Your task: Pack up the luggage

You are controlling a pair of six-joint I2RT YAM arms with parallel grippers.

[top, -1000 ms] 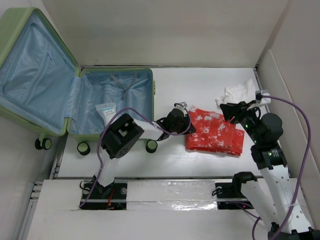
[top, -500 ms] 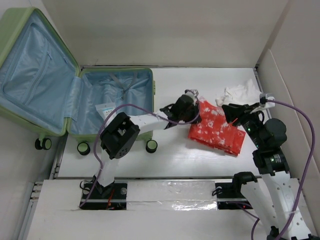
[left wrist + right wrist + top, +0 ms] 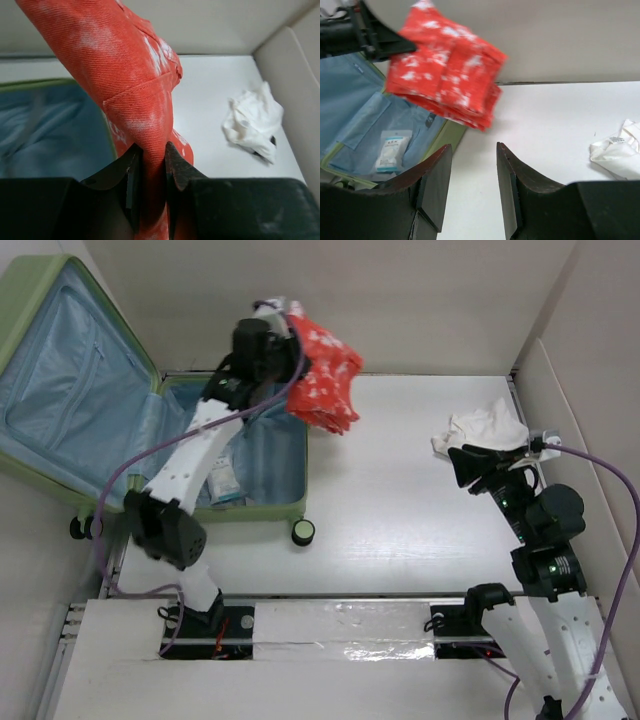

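Observation:
The light-green luggage (image 3: 30,300) lies open at the left, its blue lining (image 3: 70,380) showing; its blue base also shows in the left wrist view (image 3: 50,130) and the right wrist view (image 3: 355,110). My left gripper (image 3: 283,320) is shut on a folded red garment with white speckles (image 3: 325,380) and holds it in the air above the suitcase's right edge. The garment covers the middle and upper left of the left wrist view (image 3: 125,75) and shows in the right wrist view (image 3: 445,70). My right gripper (image 3: 470,465) is open and empty at the right of the table.
A crumpled white cloth (image 3: 485,425) lies at the far right, just behind my right gripper; it shows in both wrist views (image 3: 252,122) (image 3: 617,152). A small white packet (image 3: 222,478) lies in the suitcase base. Cardboard walls (image 3: 570,400) ring the white table (image 3: 400,530).
My left gripper has lifted the red garment off the table and carried it up and left, over the suitcase's right edge. The right gripper has risen slightly.

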